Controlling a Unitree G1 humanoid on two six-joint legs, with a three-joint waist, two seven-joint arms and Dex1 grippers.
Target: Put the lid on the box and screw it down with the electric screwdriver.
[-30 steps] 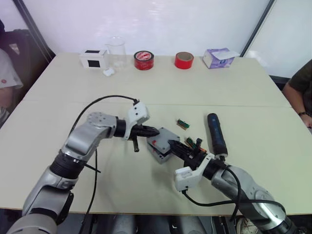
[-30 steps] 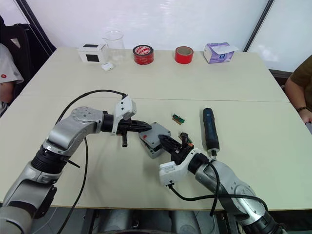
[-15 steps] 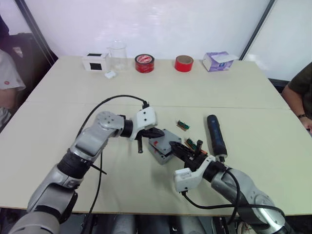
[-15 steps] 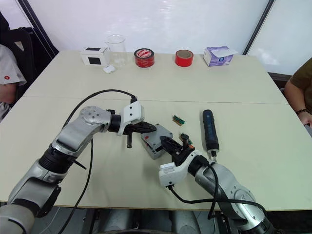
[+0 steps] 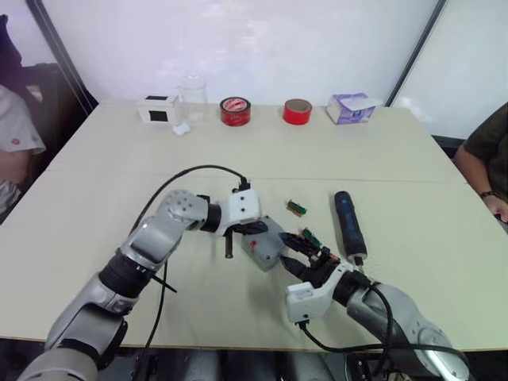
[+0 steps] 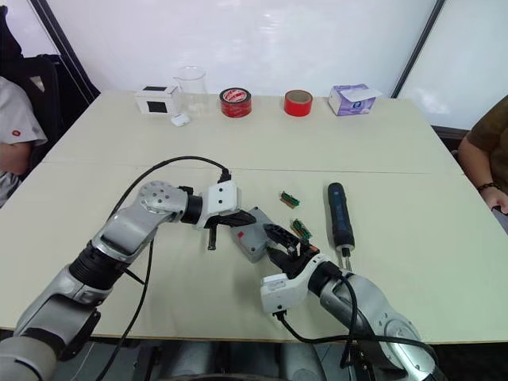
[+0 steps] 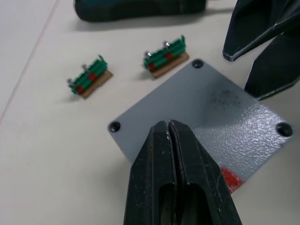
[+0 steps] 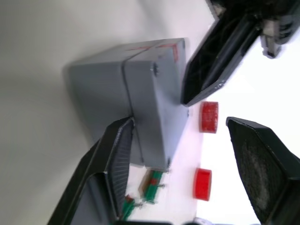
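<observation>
Two end effectors flank the small square grey metal box [image 6: 255, 232], its flat grey lid [image 7: 199, 112] already seated: the left end effector [image 7: 171, 136] pinched shut and empty over its edge, the right end effector [image 6: 281, 244] gaping empty beside it and nearer the dark blue cylindrical electric screwdriver [image 6: 340, 213], whose long axis runs away from the robot on the surface [image 6: 413, 167].

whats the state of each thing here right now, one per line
lid: lying on the box, screw holes empty
box: on the table, lid on, not screwed
electric screwdriver: lying flat on the table, not held
left gripper: shut, tips at the lid's edge
right gripper: open, beside the box, holding nothing
red tape rolls: lying flat at the far edge
</observation>
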